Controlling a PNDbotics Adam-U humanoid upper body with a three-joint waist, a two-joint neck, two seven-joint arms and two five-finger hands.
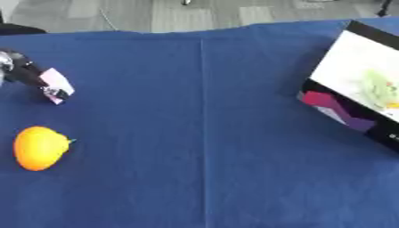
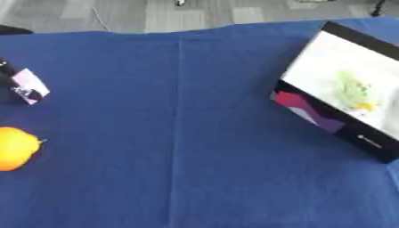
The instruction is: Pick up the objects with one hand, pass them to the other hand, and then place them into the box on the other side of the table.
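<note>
My left hand (image 1: 22, 71) comes in at the far left edge, black fingers pinched on a small pink and white packet (image 1: 57, 85) held just above the blue cloth. An orange-yellow fruit (image 1: 39, 148) with a small green tip lies on the cloth below the hand, apart from it. The box (image 2: 343, 84) stands at the right edge, tilted, with black sides and a white inside. Something green and yellow (image 2: 355, 93) lies in it. My right hand shows in neither view.
A blue cloth (image 1: 202, 133) covers the whole table, with a crease running down its middle. Grey floor shows beyond the far edge. The box's near wall (image 2: 308, 109) carries a red and purple print.
</note>
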